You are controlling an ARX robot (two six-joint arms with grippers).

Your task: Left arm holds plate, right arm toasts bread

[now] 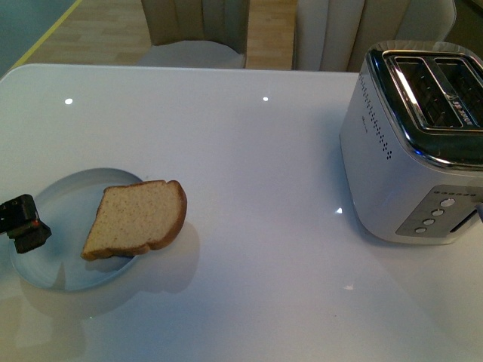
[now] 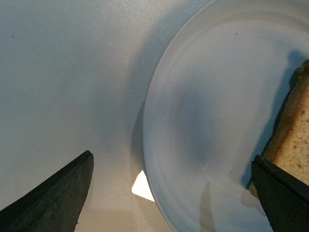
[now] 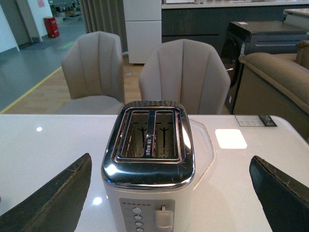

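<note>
The left gripper (image 1: 23, 224) is held wide open, empty, over the rim of the plate (image 1: 60, 264) on which the bread (image 1: 139, 219) is laid; the right gripper (image 3: 170, 160) is likewise opened wide, empty.

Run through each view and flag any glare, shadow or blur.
Front view: pinpoint lamp glints on the glossy table; soft shadow under the bread. Left wrist view: dim, a dark shadow across the plate, one bright glint beside its rim. Right wrist view: toaster sharp, chrome reflective; gripper fingers dark and soft-edged.
</note>
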